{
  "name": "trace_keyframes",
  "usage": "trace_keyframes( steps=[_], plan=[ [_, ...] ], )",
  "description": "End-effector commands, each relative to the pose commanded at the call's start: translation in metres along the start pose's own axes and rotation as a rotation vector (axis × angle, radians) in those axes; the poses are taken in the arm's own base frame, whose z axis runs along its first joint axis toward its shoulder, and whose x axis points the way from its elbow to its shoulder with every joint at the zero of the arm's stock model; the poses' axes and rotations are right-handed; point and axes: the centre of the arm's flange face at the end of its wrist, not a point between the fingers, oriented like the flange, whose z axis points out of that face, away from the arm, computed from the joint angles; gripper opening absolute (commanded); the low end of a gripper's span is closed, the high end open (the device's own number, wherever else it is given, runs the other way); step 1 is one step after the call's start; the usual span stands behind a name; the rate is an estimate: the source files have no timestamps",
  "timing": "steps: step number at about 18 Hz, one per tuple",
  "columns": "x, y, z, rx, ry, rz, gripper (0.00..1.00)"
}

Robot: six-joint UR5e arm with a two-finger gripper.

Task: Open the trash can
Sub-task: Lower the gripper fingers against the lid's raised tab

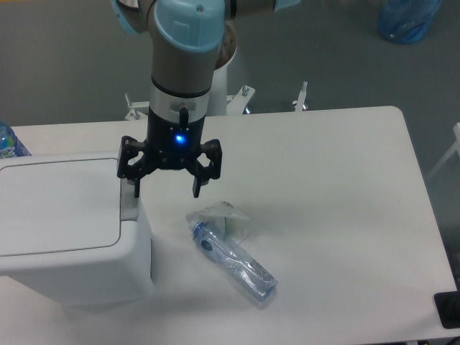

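Nearest you, at the left front of the table (338, 215), stands the trash can (72, 266): a white boxy bin with rounded corners; its flat rectangular lid (57, 208) lies down and closed; a small grey push tab (129, 207) sits at the right edge of the lid. Just right of the bin, a clear plastic bottle (233, 255) with a blue label lies on its side on the table, apart from the bin; crumpled clear wrap shows at its upper end. Above the bin's right edge you see your pincer (167, 188), pointing down with its two black fingers spread wide and nothing between them; the left finger (135, 183) hangs right over the grey tab, though you cannot tell whether it touches; the right finger (198, 185) hangs over bare table beside the bottle's top. A blue light glows on the pincer's body. Farther back, a blue-labelled bottle (11, 142) peeks in at the left edge; beyond the table, a blue bag (406, 18) lies on the grey floor.
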Motion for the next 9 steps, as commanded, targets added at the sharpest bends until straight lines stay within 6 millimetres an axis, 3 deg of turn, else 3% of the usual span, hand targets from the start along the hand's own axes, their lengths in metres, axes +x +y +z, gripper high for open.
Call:
trace_keyframes(
  steps=[9],
  plan=[
    [0.0046, -0.0011, 0.0102, -0.015, 0.005, 0.008, 1.0]
  ],
)
